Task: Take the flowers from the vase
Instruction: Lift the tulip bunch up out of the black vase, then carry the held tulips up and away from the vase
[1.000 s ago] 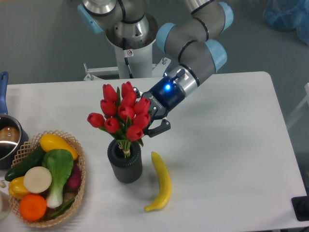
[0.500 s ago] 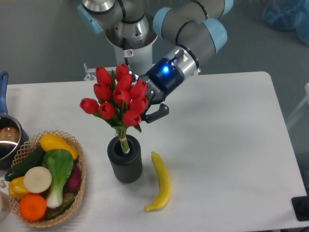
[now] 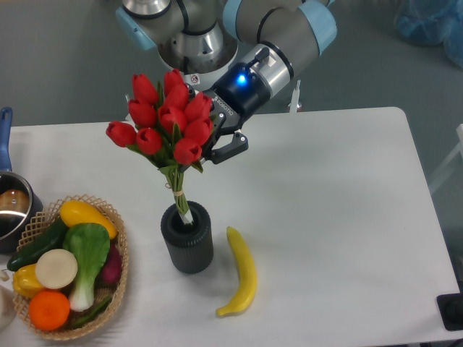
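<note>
The flowers [image 3: 163,119] are bright red buds on pale green stems with darker green leaves. The vase [image 3: 187,239] is dark grey-black with vertical ribbing. The pincer [image 3: 214,141] is black, behind it a dark blue wrist lit by a blue light. The arm [image 3: 278,25] is grey with light-blue caps. The tabletop [image 3: 340,217] is plain white. The banana [image 3: 241,272] is yellow. The basket [image 3: 116,282] is tan wicker, holding green, yellow, orange, cream and purple produce. The pot [image 3: 11,206] is silver metal with a blue handle.
</note>
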Available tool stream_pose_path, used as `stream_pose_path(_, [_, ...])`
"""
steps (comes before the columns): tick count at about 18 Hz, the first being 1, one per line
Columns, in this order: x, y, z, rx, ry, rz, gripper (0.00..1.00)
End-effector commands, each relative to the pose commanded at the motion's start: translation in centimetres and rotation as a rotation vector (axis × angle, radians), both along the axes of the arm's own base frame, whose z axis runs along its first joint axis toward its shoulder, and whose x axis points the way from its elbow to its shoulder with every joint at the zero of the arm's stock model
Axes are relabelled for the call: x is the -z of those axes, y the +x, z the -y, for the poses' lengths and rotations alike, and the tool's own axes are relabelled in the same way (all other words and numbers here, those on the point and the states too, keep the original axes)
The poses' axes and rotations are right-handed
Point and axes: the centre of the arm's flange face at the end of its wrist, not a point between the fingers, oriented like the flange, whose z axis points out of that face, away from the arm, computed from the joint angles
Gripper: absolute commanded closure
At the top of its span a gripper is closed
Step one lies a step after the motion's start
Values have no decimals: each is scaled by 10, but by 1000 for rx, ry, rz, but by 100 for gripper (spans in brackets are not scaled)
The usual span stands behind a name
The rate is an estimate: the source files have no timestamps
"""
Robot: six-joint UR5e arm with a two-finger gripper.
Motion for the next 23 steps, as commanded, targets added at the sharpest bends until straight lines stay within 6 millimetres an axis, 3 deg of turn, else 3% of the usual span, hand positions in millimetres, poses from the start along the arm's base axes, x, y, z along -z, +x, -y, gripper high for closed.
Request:
stream_pose_path(6, [-13,6,4,-1,12,-13,47])
stream_pose_path(9, [-18,-5,9,-22,14,-21,48])
stream_pose_path(11, [-20,-37,36,-102,12,-27,48])
stream_pose_path(17, [-19,-105,113,-311,-19,-1,49])
stream_pose_path(23, [6,-156,186,-561,-268,-51,49])
